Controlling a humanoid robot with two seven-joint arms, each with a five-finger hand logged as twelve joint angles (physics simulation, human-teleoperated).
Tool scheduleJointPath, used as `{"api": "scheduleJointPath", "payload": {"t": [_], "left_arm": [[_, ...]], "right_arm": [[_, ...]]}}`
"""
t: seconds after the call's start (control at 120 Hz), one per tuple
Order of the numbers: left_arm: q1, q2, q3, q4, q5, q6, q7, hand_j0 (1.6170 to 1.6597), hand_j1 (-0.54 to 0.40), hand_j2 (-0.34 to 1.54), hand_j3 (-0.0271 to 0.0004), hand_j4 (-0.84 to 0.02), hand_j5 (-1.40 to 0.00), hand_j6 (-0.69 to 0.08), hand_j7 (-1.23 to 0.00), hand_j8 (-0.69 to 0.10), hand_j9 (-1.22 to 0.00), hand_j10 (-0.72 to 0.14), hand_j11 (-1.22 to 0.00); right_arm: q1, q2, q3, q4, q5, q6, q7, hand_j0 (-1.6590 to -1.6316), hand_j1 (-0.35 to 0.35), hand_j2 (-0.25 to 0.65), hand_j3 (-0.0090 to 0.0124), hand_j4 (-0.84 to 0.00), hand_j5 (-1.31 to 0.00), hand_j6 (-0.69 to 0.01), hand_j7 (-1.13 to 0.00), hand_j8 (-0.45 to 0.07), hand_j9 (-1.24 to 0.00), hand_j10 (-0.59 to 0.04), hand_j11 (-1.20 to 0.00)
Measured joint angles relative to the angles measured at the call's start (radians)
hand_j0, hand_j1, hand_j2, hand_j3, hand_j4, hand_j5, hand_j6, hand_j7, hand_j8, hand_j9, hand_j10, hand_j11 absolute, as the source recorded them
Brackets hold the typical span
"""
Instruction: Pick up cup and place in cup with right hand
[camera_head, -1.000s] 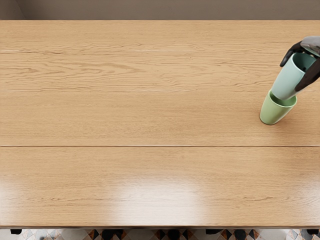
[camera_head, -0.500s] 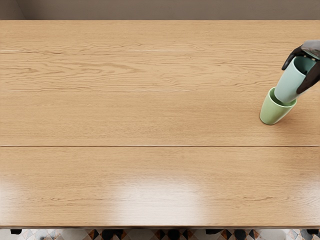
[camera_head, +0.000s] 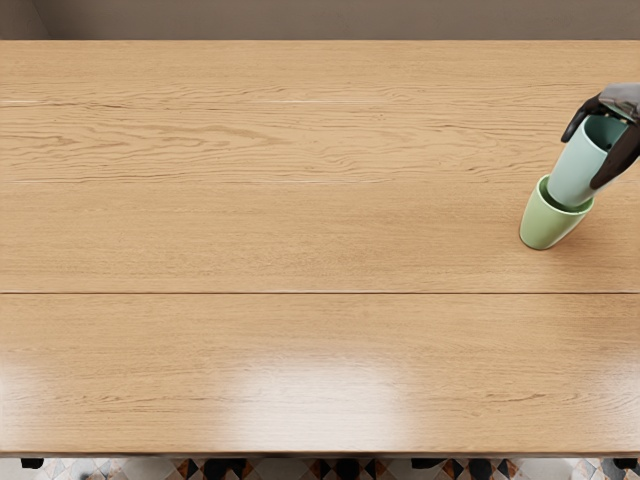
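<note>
Our right hand (camera_head: 603, 140) grips the blue cup (camera_head: 577, 170), its base just inside the green cup (camera_head: 549, 220) on the table (camera_head: 300, 240). We judge the pickup done and the placing underway; lowering it fully and letting go remain.

Table (camera_head: 300, 240): wood-look top, grain visible, smooth, satin, with glossy reflections. Pale blue cup (camera_head: 577, 168) and green cup (camera_head: 544, 223): smooth, plastic in appearance, low sheen. Right hand (camera_head: 621, 100): smooth grey shell, slightly glossy; black fingers (camera_head: 618, 160), plastic-like, satin finish.
</note>
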Motion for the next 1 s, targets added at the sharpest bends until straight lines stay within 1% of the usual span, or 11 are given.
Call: {"api": "scheduleJointPath", "payload": {"t": [0.092,0.133,0.167,0.175,0.208,0.25,0.267,0.683,0.717,0.833,1.0], "left_arm": [[0.000,0.000,0.000,0.000,0.000,0.000,0.000,1.6581,0.349,0.00,0.0001,0.000,0.00,0.000,0.00,0.000,0.00,0.000,0.00],[0.000,0.000,0.000,0.000,0.000,0.000,0.000,1.6581,0.349,0.00,0.0001,0.000,0.00,0.000,0.00,0.000,0.00,0.000,0.00],[0.001,0.000,0.000,0.000,0.000,0.000,0.000,1.6581,0.349,0.00,0.0001,0.000,0.00,0.000,0.00,0.000,0.00,0.000,0.00],[0.001,0.000,0.000,0.000,0.000,0.000,0.000,1.6581,0.349,0.00,0.0001,0.000,0.00,0.000,0.00,0.000,0.00,0.000,0.00],[0.002,0.000,0.000,0.000,0.000,0.000,0.000,1.6581,0.349,0.00,0.0001,0.000,0.00,0.000,0.00,0.000,0.00,0.000,0.00],[0.003,0.000,0.000,0.000,0.000,0.000,0.000,1.6581,0.349,0.00,0.0000,0.000,0.00,0.000,0.00,0.000,0.00,0.000,0.00],[0.004,0.000,0.000,0.000,0.000,0.000,0.000,1.6581,0.349,0.00,0.0000,0.000,0.00,0.000,0.00,0.000,0.00,0.000,0.00],[0.007,0.000,0.000,0.000,0.000,0.000,0.000,1.6581,0.349,0.00,0.0001,0.000,0.00,0.000,0.00,0.000,0.00,0.000,0.00],[0.009,0.000,0.000,0.000,0.000,0.000,0.000,1.6581,0.349,0.00,0.0001,0.000,0.00,0.000,0.00,0.000,0.00,0.000,0.00],[0.012,0.000,0.000,0.000,0.000,0.000,0.000,1.6581,0.349,0.00,0.0000,0.000,0.00,0.000,0.00,0.000,0.00,0.000,0.00],[0.018,0.000,0.000,0.000,0.000,0.000,0.000,1.6581,0.349,0.00,0.0000,0.000,0.00,0.000,0.00,0.000,0.00,0.000,0.00]], "right_arm": [[-0.007,0.018,0.000,-0.018,-0.001,0.000,0.000,-1.6506,0.118,0.013,0.0005,-0.504,-0.91,-0.228,-0.86,-0.134,-0.86,-0.260,-0.88],[-0.009,0.023,0.000,-0.022,-0.002,0.001,0.000,-1.6504,0.115,0.012,-0.0004,-0.509,-0.91,-0.243,-0.86,-0.134,-0.86,-0.259,-0.88],[-0.010,0.026,0.000,-0.025,-0.002,0.001,0.000,-1.6507,0.122,0.015,0.0015,-0.501,-0.92,-0.222,-0.86,-0.127,-0.87,-0.252,-0.89],[-0.010,0.026,0.000,-0.025,-0.002,0.001,0.000,-1.6507,0.122,0.018,0.0000,-0.499,-0.92,-0.239,-0.86,-0.126,-0.87,-0.251,-0.89],[-0.011,0.028,0.000,-0.027,-0.002,0.001,0.000,-1.6505,0.120,0.013,-0.0004,-0.496,-0.92,-0.243,-0.86,-0.127,-0.87,-0.253,-0.89],[-0.012,0.029,0.001,-0.028,-0.002,0.001,0.000,-1.6504,0.111,-0.012,0.0012,-0.497,-0.92,-0.222,-0.86,-0.125,-0.87,-0.253,-0.89],[-0.012,0.030,0.001,-0.029,-0.003,0.001,0.000,-1.6505,0.113,0.000,0.0001,-0.499,-0.92,-0.227,-0.86,-0.125,-0.87,-0.252,-0.89],[-0.026,0.054,0.002,-0.044,-0.017,0.000,0.000,-1.6505,0.121,0.035,0.0000,-0.521,-0.89,-0.234,-0.85,-0.120,-0.88,-0.249,-0.87],[-0.027,0.054,0.002,-0.045,-0.018,-0.002,0.000,-1.6514,0.080,0.008,0.0001,-0.490,-0.81,-0.244,-0.78,-0.134,-0.80,-0.265,-0.80],[-0.029,0.056,0.002,-0.045,-0.015,-0.013,0.000,-1.6543,-0.076,0.001,0.0000,-0.305,-0.49,-0.167,-0.47,-0.105,-0.49,-0.178,-0.49],[-0.028,0.070,0.002,-0.045,-0.012,-0.017,0.000,-1.6564,-0.210,-0.001,0.0000,-0.154,-0.24,-0.095,-0.23,-0.067,-0.24,-0.098,-0.24]]}}
